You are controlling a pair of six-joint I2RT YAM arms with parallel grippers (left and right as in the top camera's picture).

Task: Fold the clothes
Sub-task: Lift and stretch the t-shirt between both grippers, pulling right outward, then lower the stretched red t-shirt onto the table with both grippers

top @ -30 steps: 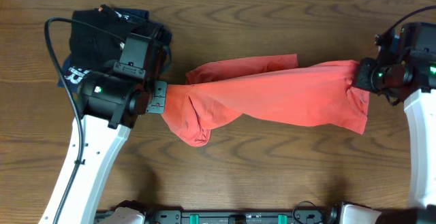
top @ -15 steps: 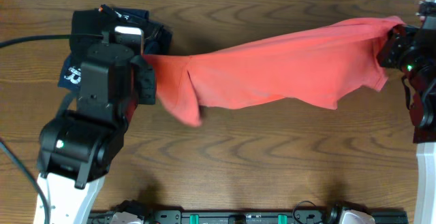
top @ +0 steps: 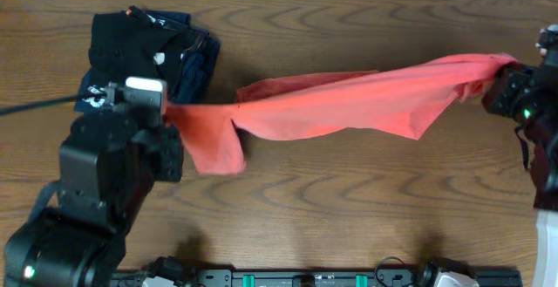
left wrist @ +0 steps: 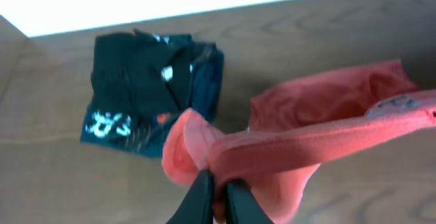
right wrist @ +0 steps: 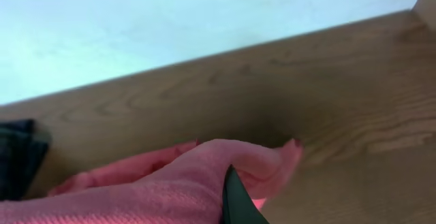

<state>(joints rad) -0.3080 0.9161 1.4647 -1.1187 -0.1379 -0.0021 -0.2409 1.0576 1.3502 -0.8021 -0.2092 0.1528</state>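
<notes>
T-shirt [top: 349, 105] hangs stretched between left gripper [left wrist: 218, 184] and right gripper [top: 500, 84].

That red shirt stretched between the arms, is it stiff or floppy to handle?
Probably floppy: the shirt sags between the left pincer and right pincer, with one flap hanging loose. Likely light, since two small pinches hold its ends up.

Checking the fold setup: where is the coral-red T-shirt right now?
Overhead, the coral-red cotton T-shirt hangs stretched mid-table between the left gripper and right gripper, just right of the folded dark garments.
</notes>
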